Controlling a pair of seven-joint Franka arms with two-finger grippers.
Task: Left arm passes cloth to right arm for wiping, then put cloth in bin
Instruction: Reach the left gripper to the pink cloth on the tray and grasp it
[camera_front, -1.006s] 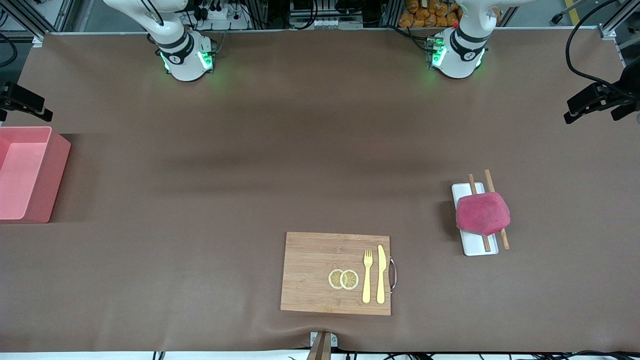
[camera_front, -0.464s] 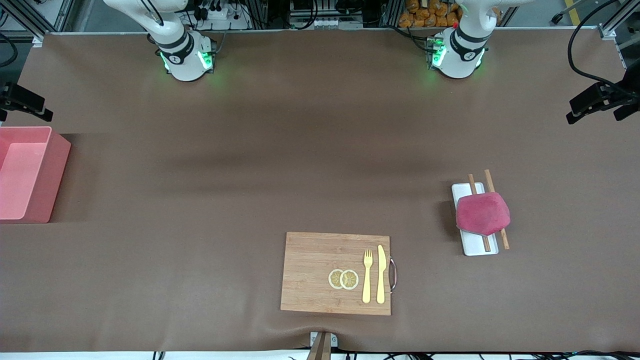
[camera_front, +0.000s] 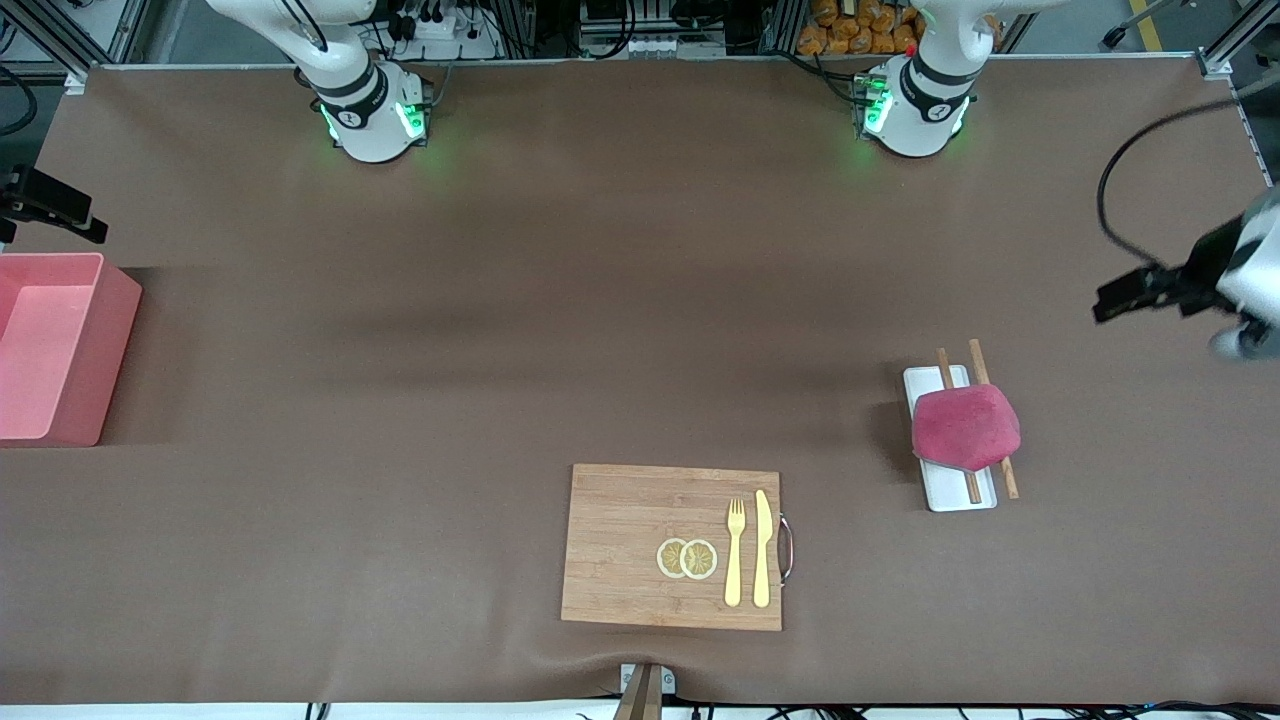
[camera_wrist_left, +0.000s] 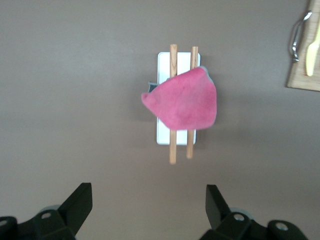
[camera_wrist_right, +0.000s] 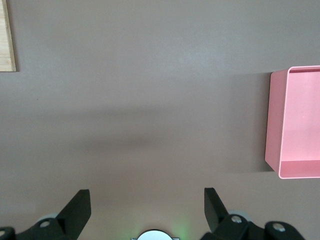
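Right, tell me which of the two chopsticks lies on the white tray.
The chopstick toward the right arm's end; it runs along the tray under the cloth. The other chopstick lies past the tray's edge.

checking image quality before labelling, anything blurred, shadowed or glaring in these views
Front view: the left arm's wrist at the frame edge is motion-smeared; soft wide shadow bands cross the table; the cloth is sharp. Left wrist view: cloth slightly soft, open left gripper dark. Right wrist view: the bin casts a shadow; green glow by the open right gripper.
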